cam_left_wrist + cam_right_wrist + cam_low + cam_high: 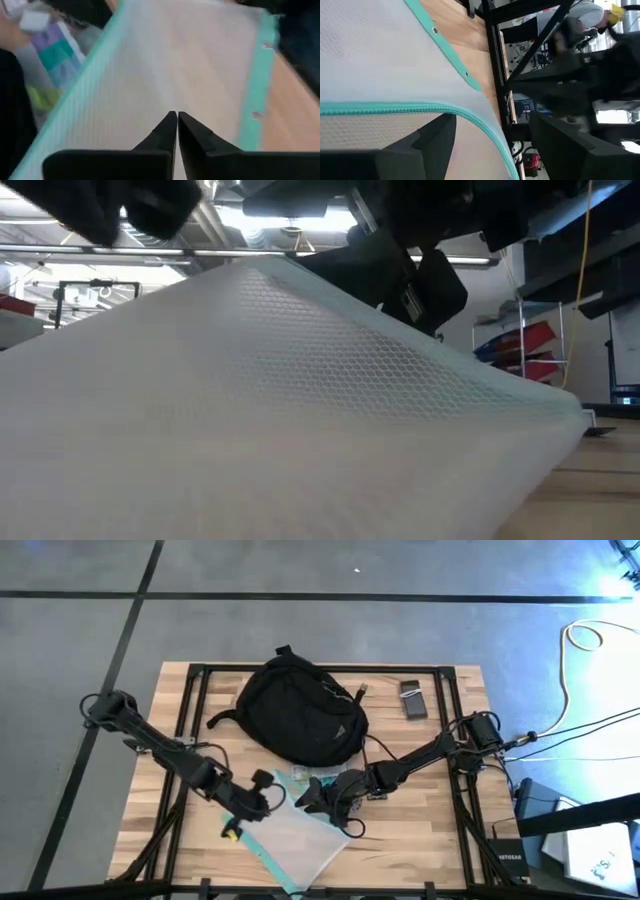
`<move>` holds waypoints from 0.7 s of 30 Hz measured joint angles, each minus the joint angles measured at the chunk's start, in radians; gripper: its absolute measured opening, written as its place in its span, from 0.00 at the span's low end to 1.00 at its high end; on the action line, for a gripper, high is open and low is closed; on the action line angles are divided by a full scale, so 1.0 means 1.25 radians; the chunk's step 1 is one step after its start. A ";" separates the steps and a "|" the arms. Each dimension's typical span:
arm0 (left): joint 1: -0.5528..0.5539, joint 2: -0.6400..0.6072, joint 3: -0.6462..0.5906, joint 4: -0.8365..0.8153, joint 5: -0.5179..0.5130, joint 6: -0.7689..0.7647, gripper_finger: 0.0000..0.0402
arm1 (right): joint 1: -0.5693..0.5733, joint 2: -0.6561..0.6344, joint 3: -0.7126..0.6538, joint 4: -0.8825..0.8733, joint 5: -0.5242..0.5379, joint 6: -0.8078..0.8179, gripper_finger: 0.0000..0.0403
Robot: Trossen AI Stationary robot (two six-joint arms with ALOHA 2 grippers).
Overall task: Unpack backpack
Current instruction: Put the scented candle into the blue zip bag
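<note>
Backpack (300,712) sat near the table's (455,835) far edge. At the near edge both arms worked the pouch (290,845). Left end effector (262,802) was shut above its mesh, and right end effector (322,798) gaped around its zipper edge. Pulling hard could rip it. A small dark box (413,701) lay by the far right corner.

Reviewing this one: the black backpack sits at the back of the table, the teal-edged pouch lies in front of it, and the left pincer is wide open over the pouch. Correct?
Not quite. The left pincer is shut, fingertips together over the teal-edged pouch, as the left wrist view shows. The black backpack does sit at the back of the table.
</note>
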 joint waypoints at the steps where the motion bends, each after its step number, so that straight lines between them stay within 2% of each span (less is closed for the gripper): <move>1: 0.003 0.012 -0.006 0.041 -0.022 0.027 0.00 | 0.000 0.000 0.000 -0.009 0.000 -0.008 0.59; 3: 0.016 0.034 -0.021 0.130 -0.047 0.080 0.00 | 0.000 0.000 0.000 -0.037 0.001 -0.025 0.59; 6: 0.049 0.076 -0.033 0.208 -0.041 0.114 0.00 | 0.002 0.000 0.000 -0.054 0.001 -0.040 0.59; 11: 0.094 0.147 -0.032 0.204 0.013 0.110 0.00 | 0.017 0.000 0.000 -0.029 0.005 -0.074 0.59; 14: 0.101 0.177 -0.032 0.203 0.018 0.115 0.00 | 0.021 0.000 0.000 -0.035 0.005 -0.109 0.59; 21: 0.098 0.177 -0.032 0.284 0.019 0.148 0.00 | 0.021 0.000 0.000 -0.093 -0.003 -0.123 0.59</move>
